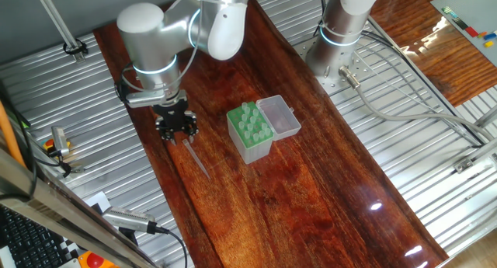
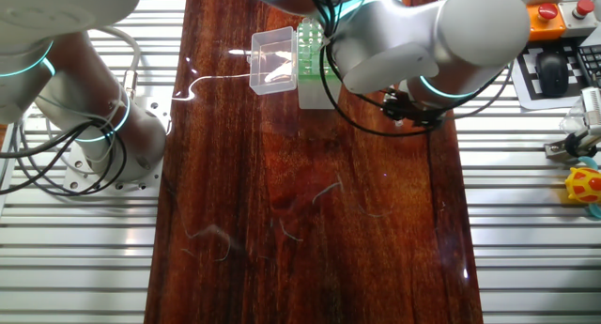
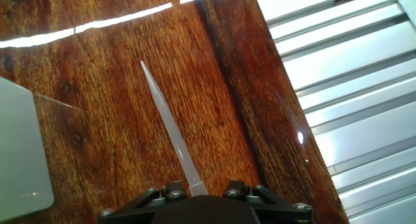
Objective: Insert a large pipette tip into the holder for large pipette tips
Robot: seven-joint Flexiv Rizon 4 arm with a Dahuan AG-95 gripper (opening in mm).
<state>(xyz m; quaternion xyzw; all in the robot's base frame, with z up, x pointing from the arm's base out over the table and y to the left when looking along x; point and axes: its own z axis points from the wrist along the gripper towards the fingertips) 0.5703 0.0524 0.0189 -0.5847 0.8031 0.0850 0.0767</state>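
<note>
The large pipette tip point(image 1: 196, 157) is a thin clear tapered tube. Its wide end sits in my gripper point(image 1: 177, 130) and the tube lies flat on the wooden table. In the hand view the tip point(image 3: 170, 130) runs from between the jaws of the gripper point(image 3: 198, 193) up to the left. The gripper is partly open around it. The holder for large pipette tips point(image 1: 249, 133) is a green box with a clear lid point(image 1: 279, 116) open beside it. It stands to the right of the gripper, apart from it. In the other fixed view the arm partly hides the holder point(image 2: 313, 59).
The dark wooden board point(image 1: 311, 198) runs between ribbed metal surfaces point(image 1: 93, 144) on both sides. A second arm's base point(image 1: 336, 46) stands at the back right. A pale flat panel point(image 3: 19, 152) shows at the left edge of the hand view. Cables lie by the arm base.
</note>
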